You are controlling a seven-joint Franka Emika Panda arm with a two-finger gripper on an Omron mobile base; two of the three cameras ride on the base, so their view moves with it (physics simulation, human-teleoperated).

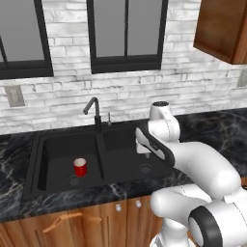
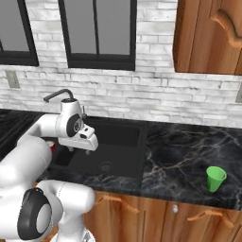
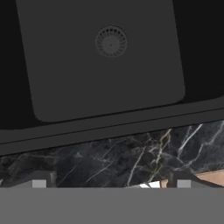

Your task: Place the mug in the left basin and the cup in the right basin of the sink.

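Note:
The red mug stands upright on the floor of the left basin of the black sink, close to its drain. The green cup stands upright on the black marble counter, far to the right of the sink. My gripper hangs over the right basin, pointing down, open and holding nothing. In the hand view its fingertips stand wide apart over the sink's front rim, and the right basin's drain lies beyond them. My arm hides part of the right basin.
A thin black gooseneck faucet rises behind the divider. The marble counter runs along both sides of the sink, with a white brick wall and windows behind. A wooden wall cabinet hangs at the upper right.

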